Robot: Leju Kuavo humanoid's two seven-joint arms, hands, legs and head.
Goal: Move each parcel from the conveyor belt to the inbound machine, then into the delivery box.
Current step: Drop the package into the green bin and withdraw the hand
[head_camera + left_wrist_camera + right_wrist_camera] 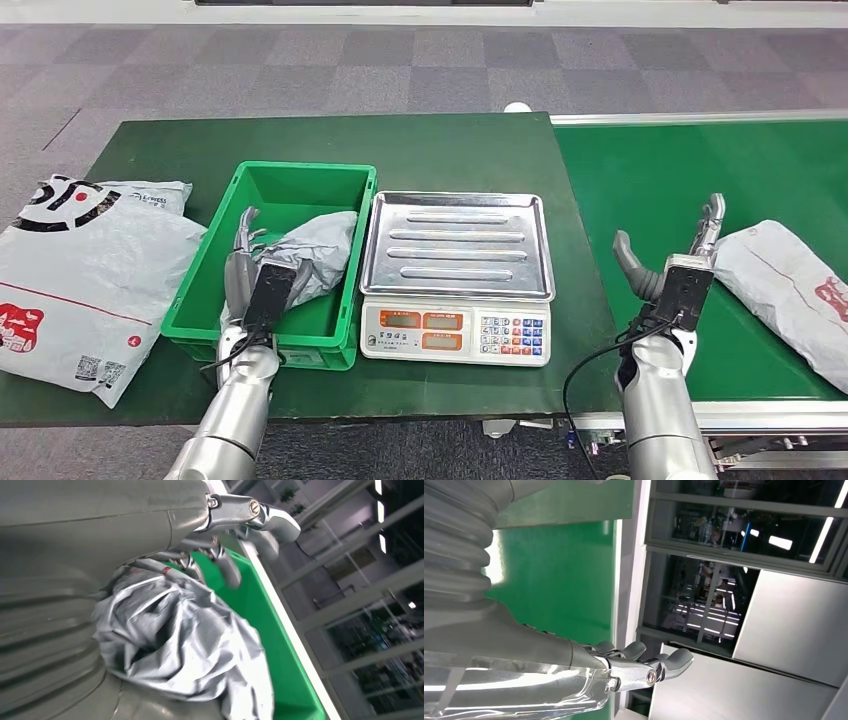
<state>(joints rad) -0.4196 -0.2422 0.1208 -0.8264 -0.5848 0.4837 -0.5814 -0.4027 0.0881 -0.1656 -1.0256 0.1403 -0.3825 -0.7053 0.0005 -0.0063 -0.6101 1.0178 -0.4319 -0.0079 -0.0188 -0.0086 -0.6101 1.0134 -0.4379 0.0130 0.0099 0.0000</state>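
Observation:
A crumpled grey parcel lies in the green delivery box, its far end leaning on the box's right wall. My left hand is inside the box beside it, fingers stretched out. In the left wrist view the grey parcel lies against the palm with the fingers spread above it. On the conveyor belt a white parcel lies at the right. My right hand stands open just left of it, fingers straight along its shiny edge.
The inbound machine, a scale with a bare steel tray, stands between the box and the belt. Large white parcels lie on the table's left end. The table's front edge runs close below the box and scale.

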